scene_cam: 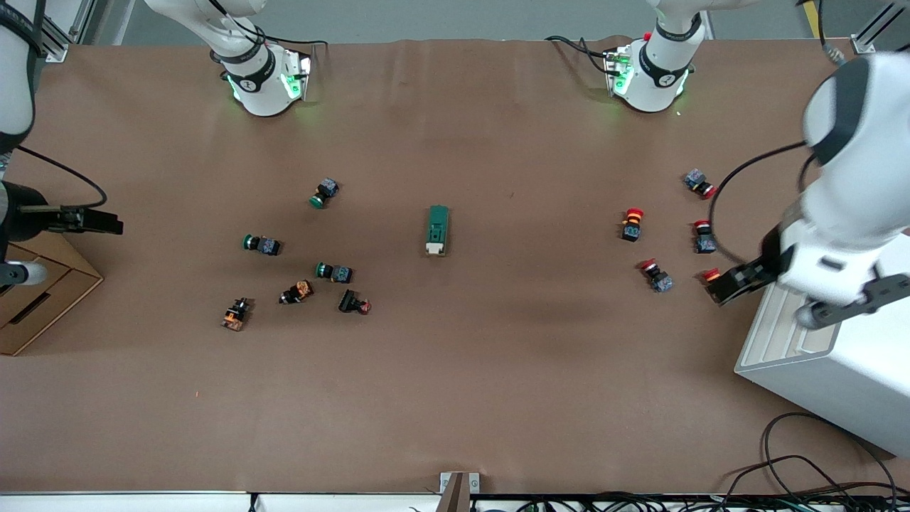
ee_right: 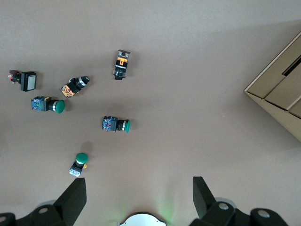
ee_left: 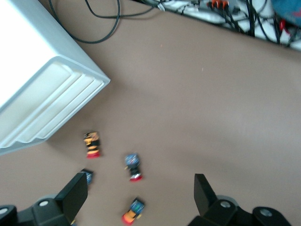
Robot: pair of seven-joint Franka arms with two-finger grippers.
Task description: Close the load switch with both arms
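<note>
The load switch point(scene_cam: 437, 230), a dark green block with a white tab at the end nearer the front camera, lies alone at the middle of the table. It shows in neither wrist view. My left gripper point(scene_cam: 719, 289) is open and empty, up in the air over the red push-buttons beside the white box; its wrist view point(ee_left: 141, 186) shows the jaws wide apart. My right gripper point(scene_cam: 114, 225) is open and empty, over bare table between the cardboard box and the green push-buttons at the right arm's end; its wrist view point(ee_right: 139, 186) shows the jaws wide apart.
Several green and orange push-buttons point(scene_cam: 334, 272) lie toward the right arm's end, several red ones point(scene_cam: 631, 223) toward the left arm's end. A cardboard box point(scene_cam: 43, 299) and a white box point(scene_cam: 839, 355) stand at the table's ends. Cables point(scene_cam: 803, 469) lie near the white box.
</note>
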